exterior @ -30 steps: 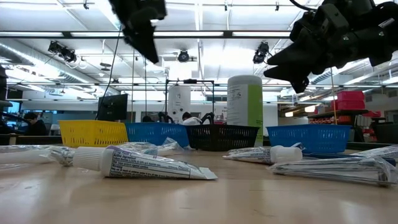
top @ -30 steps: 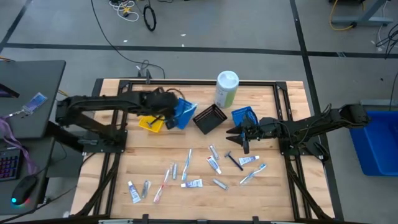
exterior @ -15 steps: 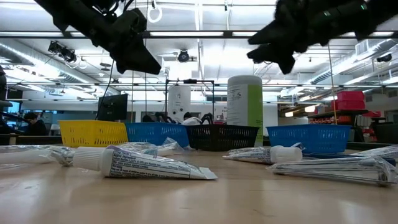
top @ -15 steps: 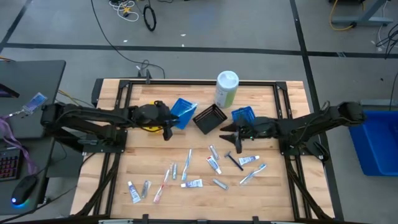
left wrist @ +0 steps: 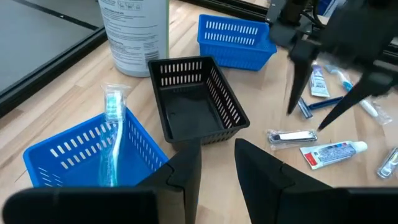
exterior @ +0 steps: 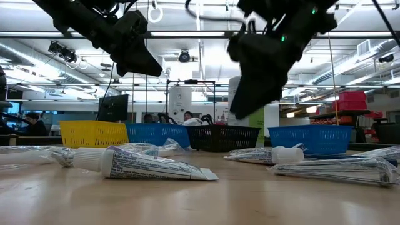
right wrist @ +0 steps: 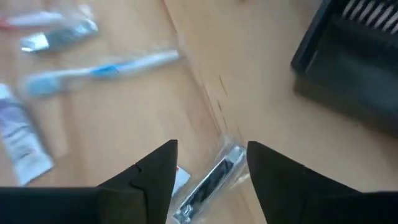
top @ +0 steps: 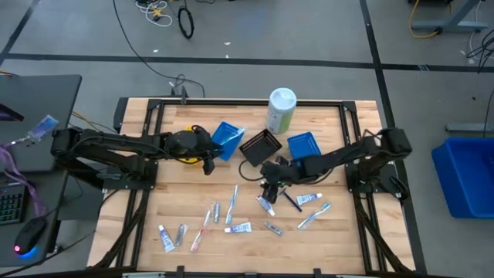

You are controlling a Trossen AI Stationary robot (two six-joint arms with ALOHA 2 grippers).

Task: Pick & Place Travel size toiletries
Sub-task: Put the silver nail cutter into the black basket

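Fingers spread, the right gripper [top: 268, 183] is hovering just above a wrapped nail clipper, whose long axis is running between its fingertips.

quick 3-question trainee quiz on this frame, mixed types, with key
1. True or false: the right gripper has its fingers open, over the loose toiletries in front of the black tray.
2. What lies in the blue tray nearest the left gripper? A) a razor B) a wrapped toothbrush C) nothing
3. Fill in: the tall white-and-green canister stands at the table's ____ edge, behind the trays.

Key: 1 true; 2 B; 3 far.
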